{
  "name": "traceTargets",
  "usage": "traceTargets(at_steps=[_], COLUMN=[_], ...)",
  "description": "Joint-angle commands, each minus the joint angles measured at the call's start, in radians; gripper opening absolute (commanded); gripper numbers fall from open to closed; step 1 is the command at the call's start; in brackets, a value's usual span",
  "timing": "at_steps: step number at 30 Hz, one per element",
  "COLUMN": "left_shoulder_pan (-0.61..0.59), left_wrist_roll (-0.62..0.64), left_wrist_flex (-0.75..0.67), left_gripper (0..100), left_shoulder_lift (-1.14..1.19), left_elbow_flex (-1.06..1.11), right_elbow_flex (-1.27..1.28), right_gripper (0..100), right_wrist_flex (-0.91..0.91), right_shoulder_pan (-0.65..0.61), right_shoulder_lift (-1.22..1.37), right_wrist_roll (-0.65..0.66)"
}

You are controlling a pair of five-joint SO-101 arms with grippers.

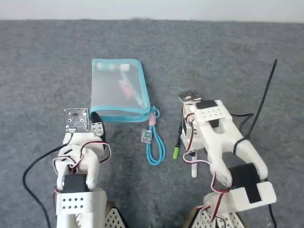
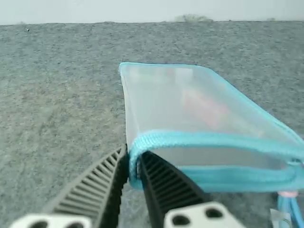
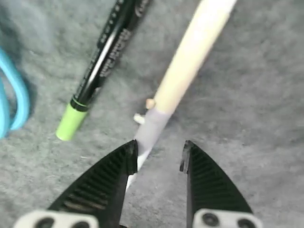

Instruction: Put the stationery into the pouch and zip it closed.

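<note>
While the left gripper (image 2: 133,164) is pressed together on the teal-trimmed near corner of the pouch (image 2: 190,109), the right gripper (image 3: 160,151) is down at the mat, partly spread beside a white pen (image 3: 187,57). One finger sits just beside the pen's grey tip (contact unclear). Black marker (image 3: 104,57), green cap, lies just beside the pen, between it and the pouch's teal strap (image 1: 156,147). Pouch sits ahead of the left arm, reddish contents showing through its translucent side. Surface: grey felt-like mat (image 1: 47,71). Pale wall (image 1: 152,8) along the far edge.
</note>
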Motion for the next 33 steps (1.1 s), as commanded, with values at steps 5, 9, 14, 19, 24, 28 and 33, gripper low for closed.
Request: traceTargets(at_steps=[5,9,14,19,24,28,33], left_shoulder_pan=[0.009,0.009,0.011,0.048,0.180,0.278,0.288], left_wrist_roll=[-0.008,-0.008,-0.008,-0.009,-0.011,-0.058,-0.058], left_wrist_flex=[0.002,0.002,0.002,0.002,-0.063,-0.064,-0.064], left_gripper=[1,1,1,1,1,1,1], left_shoulder_lift=[-0.014,-0.014,-0.014,-0.014,-0.014,-0.009,-0.009], left_elbow_flex=[-0.047,-0.047,-0.036,-0.018,0.036,0.041,0.041], right_elbow_flex=[0.157,0.265,0.292,0.216,-0.054,-0.242,-0.281], right_gripper=[15.5,15.4,0.8,0.6,0.6,0.6,0.6], right_wrist_flex=[-0.114,-0.174,-0.176,-0.097,0.148,0.325,0.414], right_shoulder_pan=[-0.036,-0.053,-0.048,0.031,0.182,0.168,0.051], right_shoulder_lift=[-0.147,-0.170,-0.174,-0.182,-0.209,-0.308,-0.475], right_wrist_roll=[-0.014,0.015,0.107,0.155,0.278,0.304,0.304])
